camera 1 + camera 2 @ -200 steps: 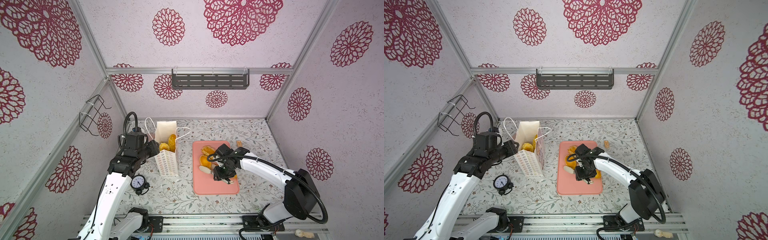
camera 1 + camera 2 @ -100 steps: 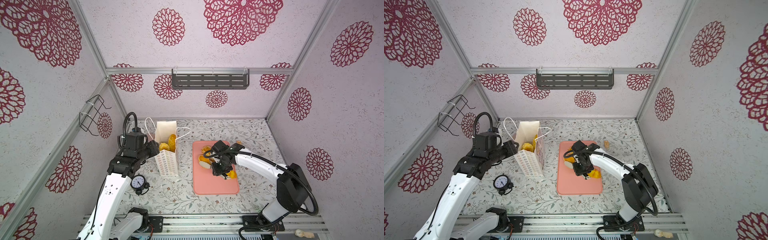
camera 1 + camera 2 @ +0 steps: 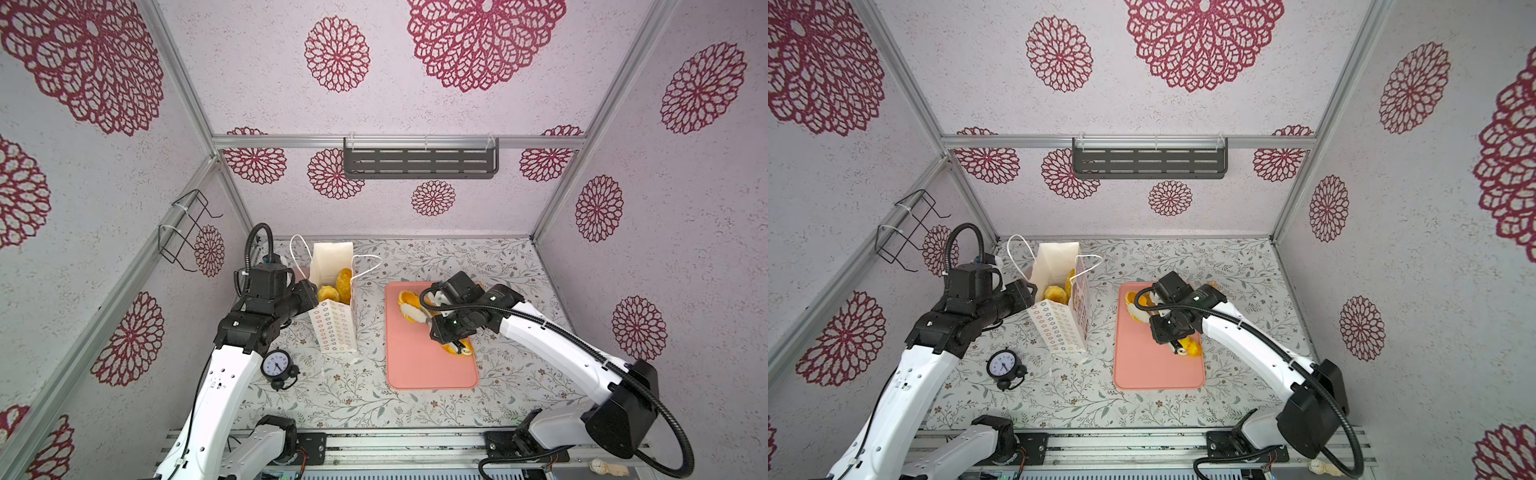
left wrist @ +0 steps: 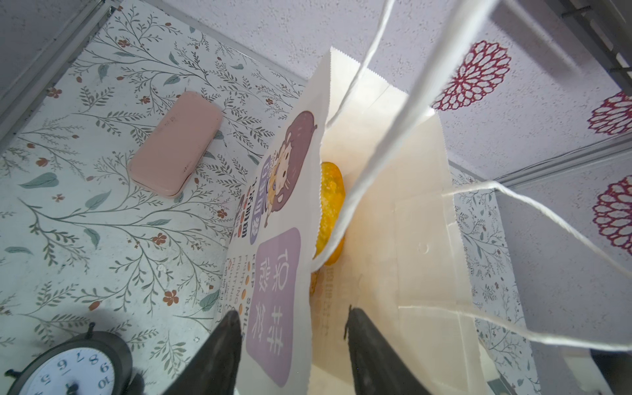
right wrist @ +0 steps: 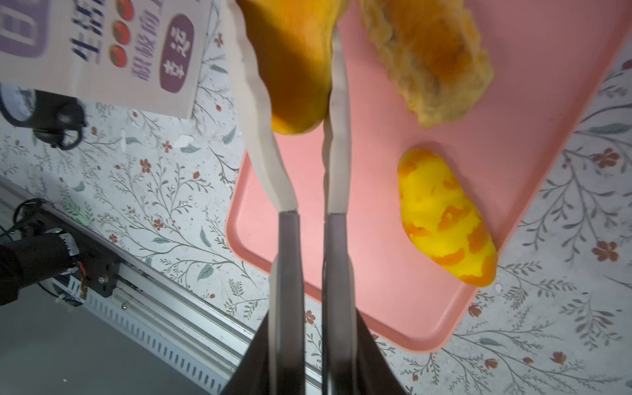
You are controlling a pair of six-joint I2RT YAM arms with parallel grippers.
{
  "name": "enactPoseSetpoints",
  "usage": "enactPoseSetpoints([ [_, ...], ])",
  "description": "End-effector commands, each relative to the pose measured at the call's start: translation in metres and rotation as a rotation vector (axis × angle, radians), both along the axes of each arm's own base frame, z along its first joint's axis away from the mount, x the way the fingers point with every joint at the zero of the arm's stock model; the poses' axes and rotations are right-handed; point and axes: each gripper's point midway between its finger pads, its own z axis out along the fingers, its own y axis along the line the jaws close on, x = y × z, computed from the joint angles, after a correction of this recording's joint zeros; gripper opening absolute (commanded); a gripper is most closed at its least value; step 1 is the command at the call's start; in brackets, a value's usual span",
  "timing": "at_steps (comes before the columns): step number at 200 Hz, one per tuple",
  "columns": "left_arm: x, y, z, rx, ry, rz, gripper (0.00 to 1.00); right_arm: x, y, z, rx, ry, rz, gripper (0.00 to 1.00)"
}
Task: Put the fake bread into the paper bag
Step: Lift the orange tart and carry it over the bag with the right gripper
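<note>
The white paper bag (image 3: 334,328) (image 3: 1063,328) stands left of the pink tray with several golden fake breads (image 3: 332,291) inside. My left gripper (image 4: 292,318) (image 3: 313,297) is open and straddles the bag's printed wall near the rim, one finger outside and one inside. My right gripper (image 5: 289,41) (image 3: 437,334) is shut on an orange fake bread (image 5: 297,85) over the tray. A ragged orange pastry (image 5: 431,58) lies beside it. A yellow bread with orange patches (image 5: 444,219) (image 3: 455,348) (image 3: 1190,347) lies on the tray by my right wrist.
The pink tray (image 3: 428,370) (image 3: 1154,370) lies mid-table. A small black alarm clock (image 3: 276,365) (image 3: 1005,365) stands in front of the bag by my left arm. A pink case (image 4: 174,143) lies beyond the bag. The bag's cord handles (image 4: 376,136) hang across the left wrist view.
My right gripper has moved up over the tray and closed on an orange bread. The left arm and the bag have stayed put.
</note>
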Motion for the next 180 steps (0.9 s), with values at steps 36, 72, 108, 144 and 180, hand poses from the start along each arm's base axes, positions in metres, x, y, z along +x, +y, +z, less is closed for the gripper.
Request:
enactPoseSetpoints([
  [36, 0.003, 0.003, 0.004, -0.008, -0.01, 0.019, 0.44, 0.037, 0.019, 0.152, 0.237, -0.323, -0.04, 0.3],
  [72, 0.002, 0.003, 0.001, -0.009, -0.007, 0.022, 0.37, 0.043, 0.076, 0.22, 0.377, -0.425, 0.082, 0.3],
  [108, 0.003, 0.002, 0.002, -0.016, -0.011, 0.02, 0.28, 0.045, 0.13, 0.225, 0.382, -0.413, 0.176, 0.3],
  [144, 0.004, 0.0, 0.001, -0.023, -0.012, 0.015, 0.19, 0.054, 0.154, 0.207, 0.385, -0.369, 0.189, 0.3],
  [180, 0.005, 0.0, 0.001, -0.022, -0.009, 0.011, 0.11, 0.052, 0.162, 0.186, 0.34, -0.333, 0.213, 0.3],
])
